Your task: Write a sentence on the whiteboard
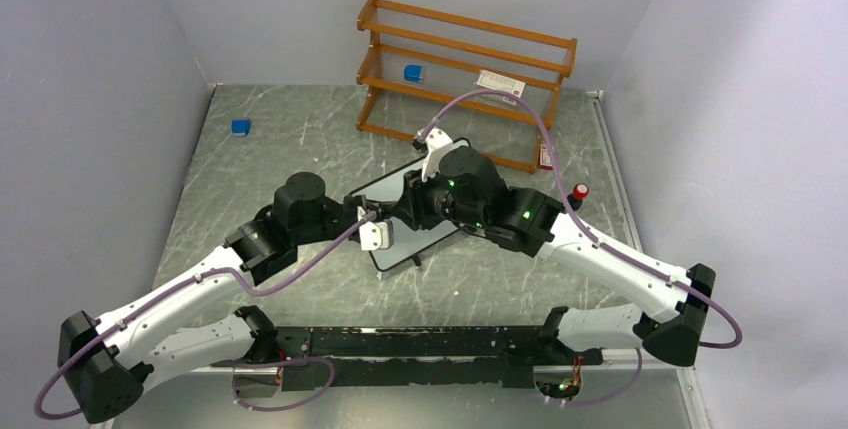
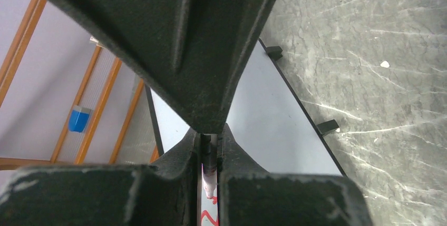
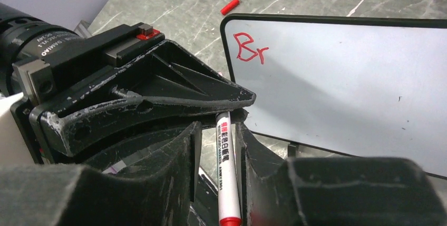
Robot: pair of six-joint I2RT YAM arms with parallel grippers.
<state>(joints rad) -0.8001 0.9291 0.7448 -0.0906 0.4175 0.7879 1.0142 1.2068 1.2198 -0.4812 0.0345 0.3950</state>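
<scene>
At the middle of the table [image 1: 300, 149], found the whiteboard [image 1: 392, 187] lying face up, marked "Br" in red at one corner and otherwise blank. Above its near left part, saw both grippers tip to tip, sharing one marker [image 3: 226, 178]. Noted the left gripper [image 2: 209, 144] clamped tight on the marker, and the right gripper [image 3: 217, 131] parted a little round the barrel, leaving a gap on one side. Judged the step a handover of the marker from left to right, the sentence barely begun. Reckoned on needing next to close the right gripper on the barrel, then to open the left gripper and let the marker go. At the far edge, saw the wooden shelf [image 1: 470, 24] carrying a blue block [image 1: 413, 73] and a white labelled card [image 1: 500, 83]. Spotted a second blue block [image 1: 240, 127] near the far left corner.
</scene>
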